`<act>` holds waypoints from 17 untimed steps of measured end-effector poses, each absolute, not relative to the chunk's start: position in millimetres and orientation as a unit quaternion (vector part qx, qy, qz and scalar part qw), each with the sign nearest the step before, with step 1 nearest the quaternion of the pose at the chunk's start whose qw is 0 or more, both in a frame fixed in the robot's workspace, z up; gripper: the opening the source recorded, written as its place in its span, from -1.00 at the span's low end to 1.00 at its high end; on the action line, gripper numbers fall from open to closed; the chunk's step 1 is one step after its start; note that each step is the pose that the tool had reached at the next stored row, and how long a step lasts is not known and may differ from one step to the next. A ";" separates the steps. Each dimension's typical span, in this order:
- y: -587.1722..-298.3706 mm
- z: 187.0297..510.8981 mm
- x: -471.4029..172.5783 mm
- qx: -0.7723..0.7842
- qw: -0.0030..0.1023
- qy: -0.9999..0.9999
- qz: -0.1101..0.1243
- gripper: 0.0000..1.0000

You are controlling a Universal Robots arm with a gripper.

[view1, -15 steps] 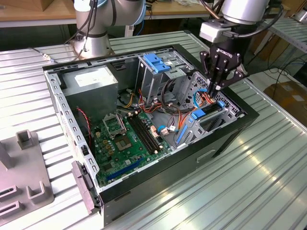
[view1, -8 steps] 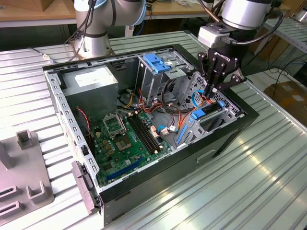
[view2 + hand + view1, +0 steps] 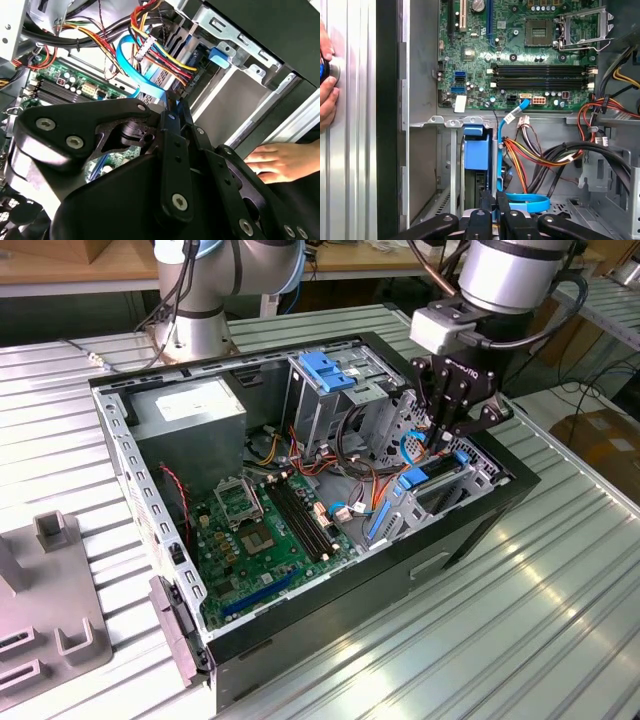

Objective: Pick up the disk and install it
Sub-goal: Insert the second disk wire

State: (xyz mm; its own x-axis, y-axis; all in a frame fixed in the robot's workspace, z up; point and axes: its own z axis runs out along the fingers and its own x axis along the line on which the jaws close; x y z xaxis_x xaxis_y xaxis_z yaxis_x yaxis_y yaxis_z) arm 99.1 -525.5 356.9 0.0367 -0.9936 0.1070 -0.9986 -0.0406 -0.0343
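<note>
The disk stands on edge in the low metal bay at the corner of the open computer case on the exterior view's right. Its blue side rails show there. In the first wrist view the disk appears as a blue-railed slab sunk between the bay walls. My gripper hangs straight above that bay with its black fingers drawn together. Its tips sit at the disk's near end, beside a blue flat cable. The second wrist view shows the gripper with the fingers meeting in a point.
A grey power supply box fills the case's far corner. A taller drive cage with a blue latch stands beside my gripper. Coloured wires cross next to the bay. A person's hand rests outside the case. A grey fixture lies at the left.
</note>
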 end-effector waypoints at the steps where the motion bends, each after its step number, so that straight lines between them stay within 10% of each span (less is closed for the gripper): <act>1: -526.7 356.3 98.6 0.720 0.023 -0.692 0.050 -0.68; 17: -543.8 349.8 91.7 0.734 -0.015 -0.678 0.040 -0.68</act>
State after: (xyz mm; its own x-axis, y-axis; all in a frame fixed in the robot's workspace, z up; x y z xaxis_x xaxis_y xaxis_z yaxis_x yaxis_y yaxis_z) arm 91.7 -543.8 349.8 0.0773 -0.9963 0.0386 -0.9939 -0.0801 -0.0758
